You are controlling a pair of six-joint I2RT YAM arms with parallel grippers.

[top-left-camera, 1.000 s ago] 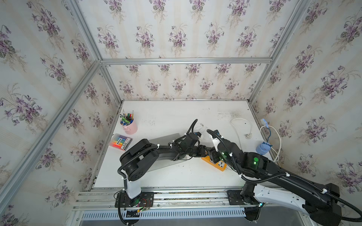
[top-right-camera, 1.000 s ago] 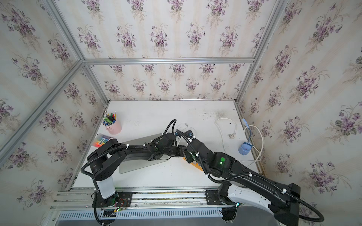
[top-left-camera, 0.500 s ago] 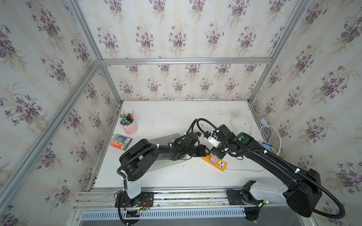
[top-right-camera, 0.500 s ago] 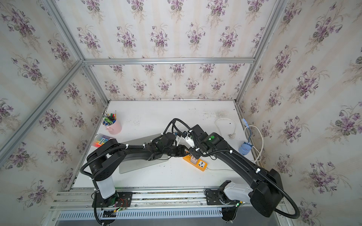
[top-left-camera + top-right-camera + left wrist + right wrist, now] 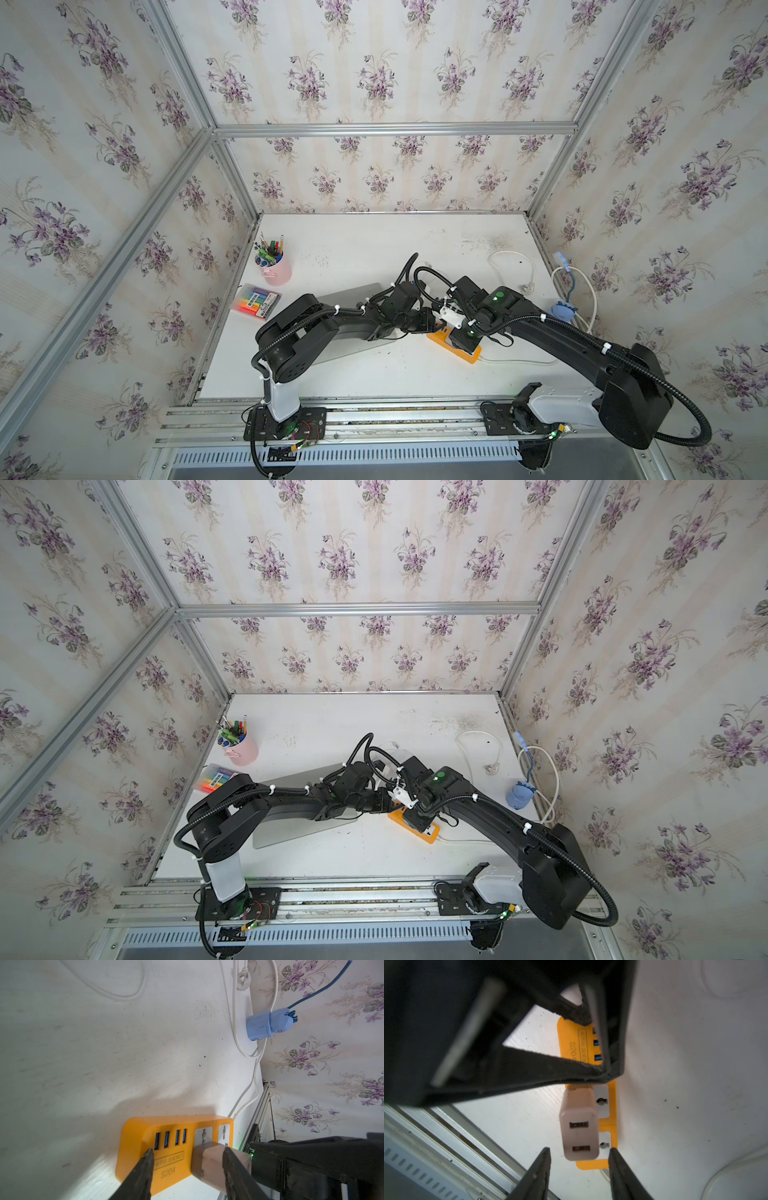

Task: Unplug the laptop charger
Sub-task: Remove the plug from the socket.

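Charger (image 5: 579,1124) cube is seen plugged upright into the orange power strip (image 5: 172,1163), near the front of the table and just right of the laptop (image 5: 353,291) – nothing has been pulled out yet. What has changed over the last second is the right arm: it has been swung in from further back and brought down directly above the strip (image 5: 471,356), so that the right claw (image 5: 579,1150) is now lined up on the cube. In the right wrist view its two fingers (image 5: 546,1159) are set fairly wide, one on each side of the cube's end, with a clear gap on both sides; nothing is gripped. The left claw (image 5: 188,1149) has been kept where it was, its fingers held moderately apart with the tips resting on the strip – one by the blue ports, one against the cube – and nothing is seen clamped, so it is judged to be bracing the strip. The approach therefore looks finished; the right fingers would next need to be lowered, closed on the cube's sides and drawn straight up, or the strip may be lifted with it
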